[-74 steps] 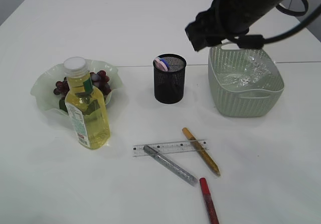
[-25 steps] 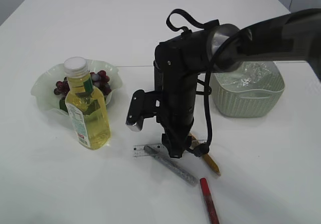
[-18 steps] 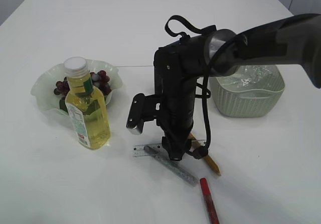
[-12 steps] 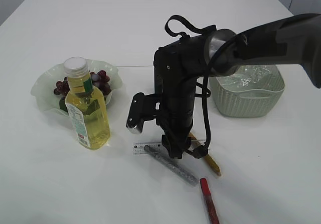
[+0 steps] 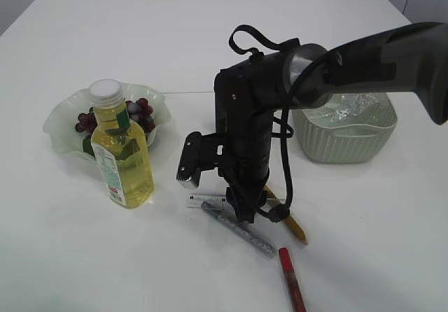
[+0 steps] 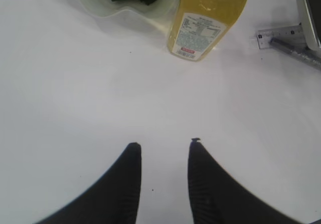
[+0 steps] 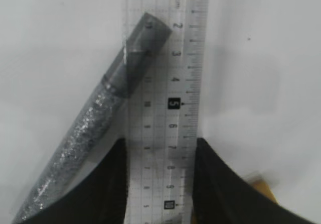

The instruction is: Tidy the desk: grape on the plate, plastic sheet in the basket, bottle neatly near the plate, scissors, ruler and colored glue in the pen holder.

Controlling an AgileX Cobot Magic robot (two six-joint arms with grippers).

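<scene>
My right gripper (image 7: 160,148) stands straight down over the clear ruler (image 7: 160,83), one finger against each long edge, shut on it at table level (image 5: 245,214). The silver glitter glue (image 7: 95,118) lies slanted across the ruler's left side. On the table lie the gold glue (image 5: 290,222) and the red glue (image 5: 292,287). The yellow bottle (image 5: 122,154) stands in front of the plate (image 5: 59,119) holding the grapes (image 5: 140,109). The plastic sheet (image 5: 350,102) lies in the basket (image 5: 343,144). My right arm hides the pen holder and scissors. My left gripper (image 6: 163,146) hangs open over bare table.
The right arm and its cable loop stand between the bottle and the basket. From the left wrist view the bottle (image 6: 208,13) is ahead, with the ruler's end (image 6: 281,33) at the far right. White tabletop surrounds everything.
My right gripper's fingers have drawn in onto the ruler's edges, and the ruler's left end has shifted a little toward the back of the table. The left gripper has not moved.
</scene>
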